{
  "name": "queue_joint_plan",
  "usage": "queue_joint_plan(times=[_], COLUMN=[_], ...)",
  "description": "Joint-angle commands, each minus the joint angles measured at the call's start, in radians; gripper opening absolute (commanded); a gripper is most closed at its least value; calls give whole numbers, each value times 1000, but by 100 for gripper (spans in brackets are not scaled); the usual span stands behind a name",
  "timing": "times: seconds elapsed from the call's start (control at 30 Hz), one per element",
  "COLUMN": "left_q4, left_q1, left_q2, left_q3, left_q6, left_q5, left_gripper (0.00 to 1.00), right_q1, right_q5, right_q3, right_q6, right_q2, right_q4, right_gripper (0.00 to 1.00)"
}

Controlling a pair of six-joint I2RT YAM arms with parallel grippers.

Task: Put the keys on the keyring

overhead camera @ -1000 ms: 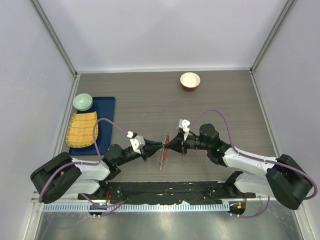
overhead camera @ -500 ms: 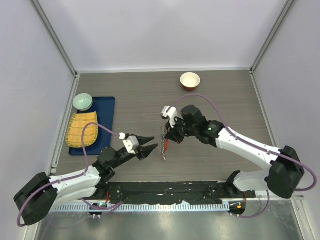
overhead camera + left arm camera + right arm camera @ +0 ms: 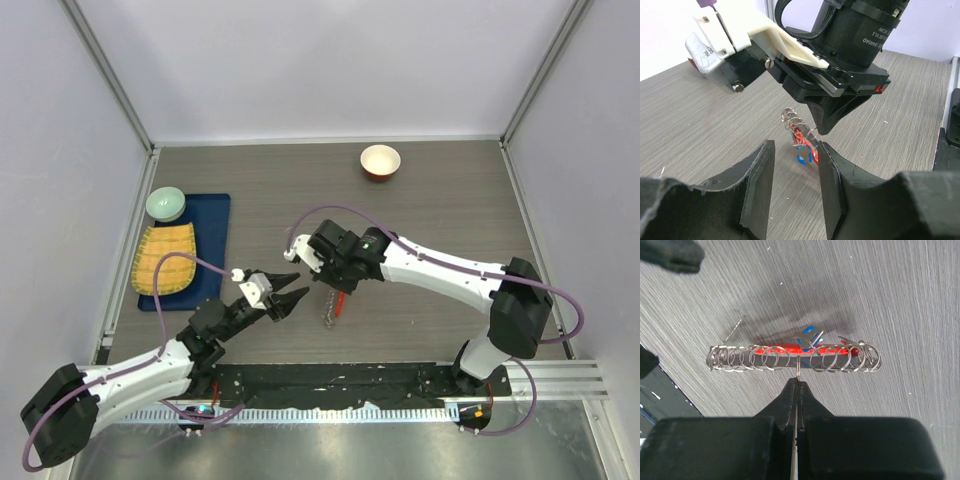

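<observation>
Comparing the overhead view with those of a second ago, a separation is seen. Both pincers then met at the keyring (image 3: 329, 311), a silvery wire coil joined to a red curved bar. Now the black two-finger left gripper (image 3: 292, 288) has been drawn back toward its base, and the black two-finger right gripper (image 3: 338, 287) has been swung left with the ring in it.

In the right wrist view the right gripper (image 3: 796, 389) is seen fully closed, its fingers pinched on a thin wire of the keyring (image 3: 795, 358). The coil is held level just past the tips, above the grey wood-grain table (image 3: 900, 295). A small blue-headed key (image 3: 808, 334) is seen against the coil, but whether it is threaded on cannot be told.

In the left wrist view the left gripper (image 3: 793, 180) is seen partly open with nothing between its fingers. It is aimed at the keyring (image 3: 796, 131) dangling below the right gripper (image 3: 822, 131). Whether the ring's lower end touches the table cannot be told.

The hand-over is judged complete, with the ring carried by one arm alone. The threading of further keys is judged still to be done.

A white printed label (image 3: 871, 39) is carried on the round black motor housing of the right wrist. Its text is too small and tilted to be read reliably.
</observation>
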Motion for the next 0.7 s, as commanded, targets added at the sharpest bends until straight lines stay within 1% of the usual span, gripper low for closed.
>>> queue_joint_plan(times=[0.0, 0.17, 0.4, 0.67], left_q4=[10, 83, 221, 292], left_q1=[-3, -3, -5, -5], left_q2=[19, 117, 277, 348], left_q3=[-27, -7, 31, 73], left_q6=[14, 11, 19, 26], left_q5=[4, 68, 183, 246], left_gripper=[43, 44, 43, 43], right_q1=[22, 22, 22, 23], right_q5=[44, -71, -145, -194], right_q3=[52, 15, -49, -91], right_q6=[-74, -122, -172, -199], right_q2=[-28, -72, -135, -171], right_q4=[-47, -5, 47, 72], right_gripper=[1, 1, 1, 1])
